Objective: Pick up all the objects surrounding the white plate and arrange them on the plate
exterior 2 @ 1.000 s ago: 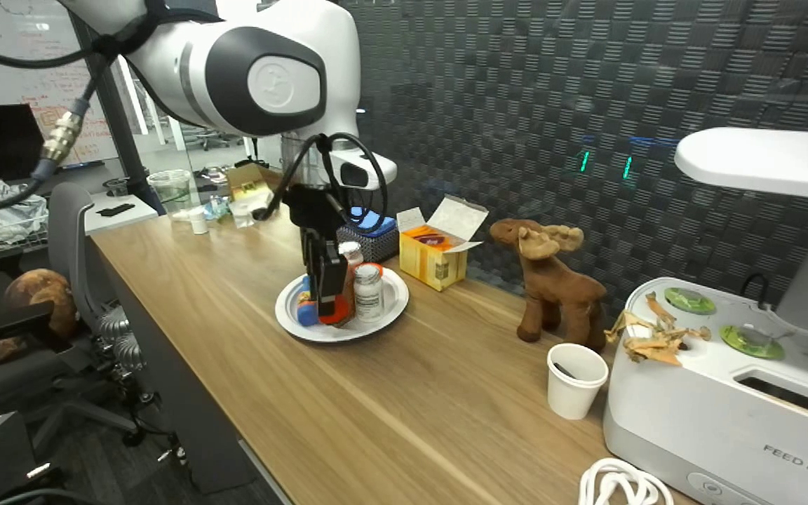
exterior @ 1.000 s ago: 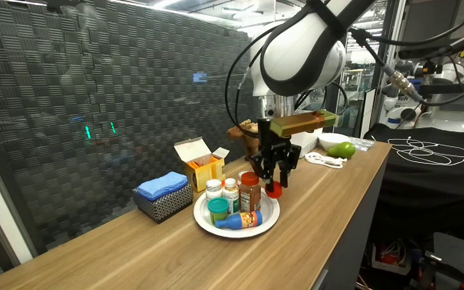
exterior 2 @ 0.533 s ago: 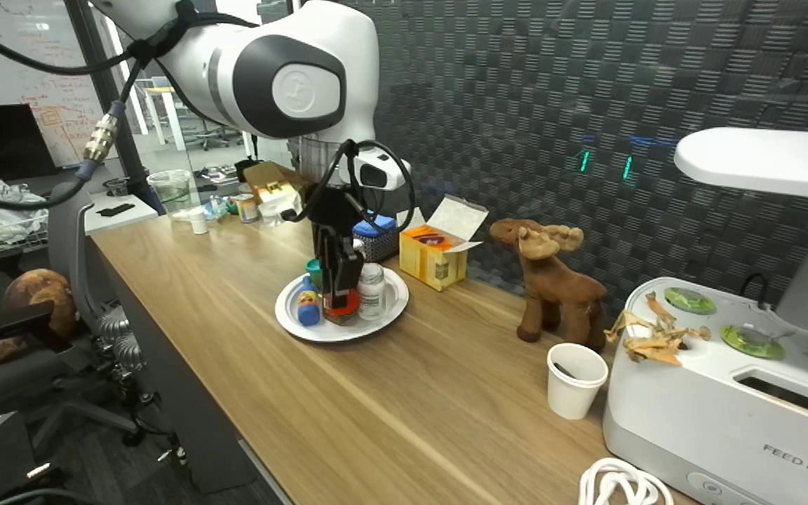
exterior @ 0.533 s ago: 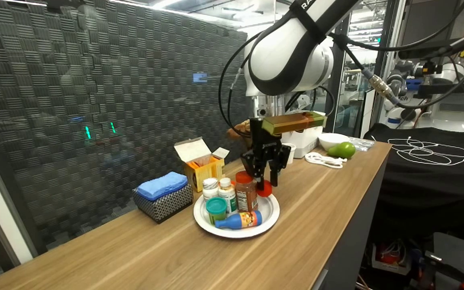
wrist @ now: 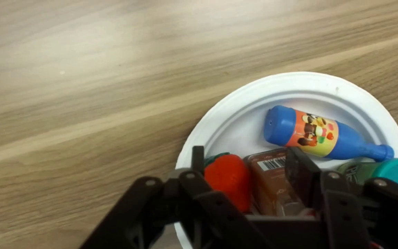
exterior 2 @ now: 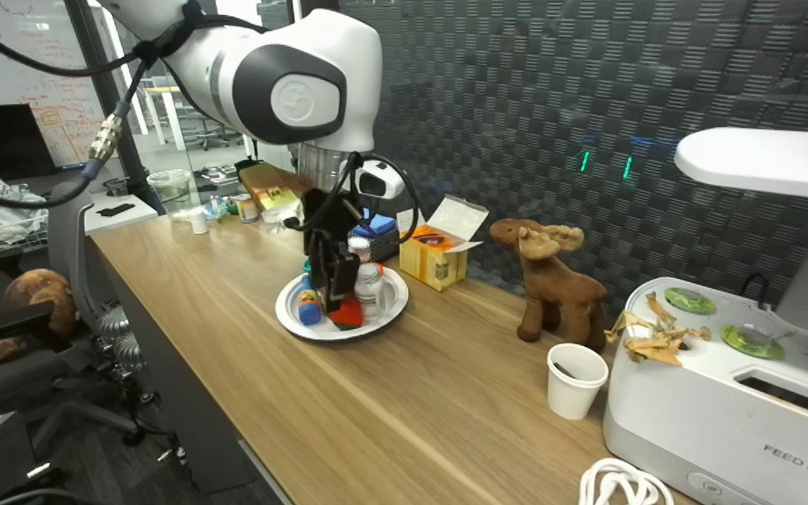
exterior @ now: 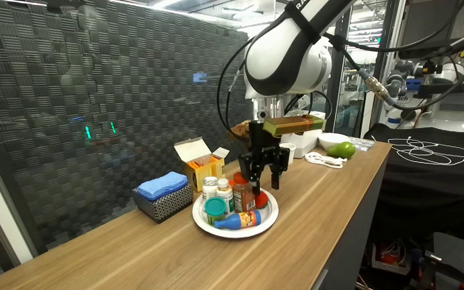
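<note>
Where the wooden counter (exterior: 143, 257) stretches away in an exterior view, a patterned box (exterior: 166, 204) with a folded blue cloth (exterior: 162, 185) on it stands at the left, near an open yellow-orange box (exterior: 206, 172). Next comes the white plate (exterior: 236, 234), which holds a teal-lidded tub (exterior: 215, 211), two white-capped bottles (exterior: 224, 197), a blue bottle (exterior: 238, 220) lying on its side in front of them, and a red-capped jar (exterior: 243, 197) behind that. On the plate's right part sits the small red piece (exterior: 262, 200), inside the rim and close beside the jar. Just over it the jaws stand spread, a clear gap between them, one side right by the red piece; I cannot tell whether the two touch. Farther right are a white cup (exterior: 292, 154), a white cord (exterior: 318, 158), a white bowl (exterior: 334, 139) and a green fruit (exterior: 346, 150)
</note>
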`<state>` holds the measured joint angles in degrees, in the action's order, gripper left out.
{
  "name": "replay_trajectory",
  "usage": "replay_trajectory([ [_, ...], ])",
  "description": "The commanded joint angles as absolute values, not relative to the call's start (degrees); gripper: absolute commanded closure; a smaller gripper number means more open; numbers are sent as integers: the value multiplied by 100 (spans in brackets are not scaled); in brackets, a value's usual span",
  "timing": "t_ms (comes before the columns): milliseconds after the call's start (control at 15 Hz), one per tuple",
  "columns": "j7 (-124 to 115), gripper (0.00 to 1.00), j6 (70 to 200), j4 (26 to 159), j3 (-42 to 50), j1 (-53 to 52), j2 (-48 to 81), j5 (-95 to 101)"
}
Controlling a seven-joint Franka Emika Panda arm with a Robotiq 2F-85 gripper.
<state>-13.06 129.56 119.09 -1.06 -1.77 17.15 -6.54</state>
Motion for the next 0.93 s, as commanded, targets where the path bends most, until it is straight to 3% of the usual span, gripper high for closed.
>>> replay_trajectory([
  [0, -1187, 4, 12916, 11988, -123, -189, 1531, -730],
  [400, -1406, 0, 12618, 11793, -84, -399, 1111, -85],
  [867, -1091, 0, 10197, 10950, -323, -595, 479, 622],
])
